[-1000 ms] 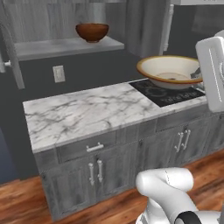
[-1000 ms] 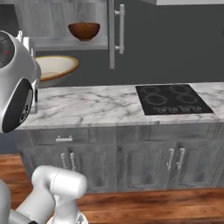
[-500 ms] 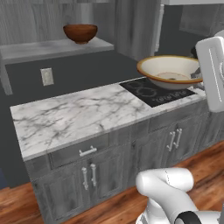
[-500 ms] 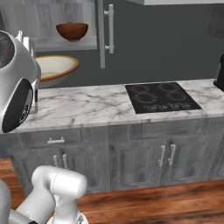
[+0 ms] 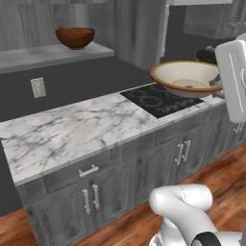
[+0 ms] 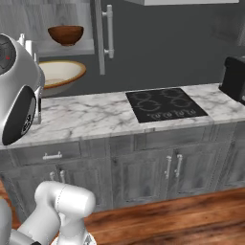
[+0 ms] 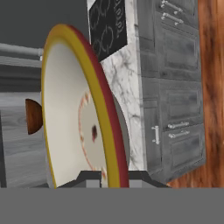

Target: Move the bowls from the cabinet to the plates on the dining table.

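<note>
The wide beige bowl [image 5: 185, 79] with its tan rim hangs in the air above the stove end of the counter, also seen at the left as the beige bowl [image 6: 60, 74]. In the hand view my gripper [image 7: 111, 177] is shut on the rim of the beige bowl [image 7: 74, 118], which stands edge-on close to the camera. The reddish-brown bowl [image 5: 75, 37] sits on the shelf of the open cabinet [image 5: 48, 55]; it shows again as the brown bowl [image 6: 65, 34] and as the brown bowl [image 7: 33, 116]. The plates and the dining table are out of view.
A black stove [image 5: 158, 98] is set into the smaller marble counter [image 5: 72, 129] over grey drawers. The cabinet door [image 6: 98, 33] with its silver handle stands open. A black appliance [image 6: 234, 79] sits at the counter's right end. Wood floor lies in front.
The whole scene has slid left in both base views, so the base has moved. The beige bowl stays in my gripper at the same place relative to the arm.
</note>
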Tool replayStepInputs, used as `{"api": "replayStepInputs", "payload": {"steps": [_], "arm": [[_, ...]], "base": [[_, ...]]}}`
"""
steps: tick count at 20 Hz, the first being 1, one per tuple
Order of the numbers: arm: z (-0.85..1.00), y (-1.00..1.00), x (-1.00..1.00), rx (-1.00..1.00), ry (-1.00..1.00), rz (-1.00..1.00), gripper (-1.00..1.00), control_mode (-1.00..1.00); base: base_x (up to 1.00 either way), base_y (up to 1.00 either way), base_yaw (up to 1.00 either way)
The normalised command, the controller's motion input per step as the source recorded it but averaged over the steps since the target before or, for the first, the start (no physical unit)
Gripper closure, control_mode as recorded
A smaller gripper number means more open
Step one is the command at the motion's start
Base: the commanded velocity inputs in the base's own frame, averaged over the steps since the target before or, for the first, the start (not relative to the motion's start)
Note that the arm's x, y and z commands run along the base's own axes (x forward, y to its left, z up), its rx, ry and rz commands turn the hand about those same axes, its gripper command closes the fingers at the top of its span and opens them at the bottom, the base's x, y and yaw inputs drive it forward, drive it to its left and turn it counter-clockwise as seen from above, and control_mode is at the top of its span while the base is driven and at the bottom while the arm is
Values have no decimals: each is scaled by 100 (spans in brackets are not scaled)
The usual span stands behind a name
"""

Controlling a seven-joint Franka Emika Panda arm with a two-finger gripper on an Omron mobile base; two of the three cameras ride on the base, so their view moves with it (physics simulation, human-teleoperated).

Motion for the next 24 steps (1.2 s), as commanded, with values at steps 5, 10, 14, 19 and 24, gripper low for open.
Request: {"api": "replayStepInputs", "payload": {"steps": [5,10,14,19,24], "arm": [[0,0,0,0,0,0,100,100],[0,0,0,0,0,0,100,100],[0,0,0,0,0,0,100,100],[0,0,0,0,0,0,100,100],[0,0,0,0,0,0,100,100]], "base": [[0,0,-25],[0,0,-25],[1,2,-25],[3,12,-22],[0,9,-23]]}}
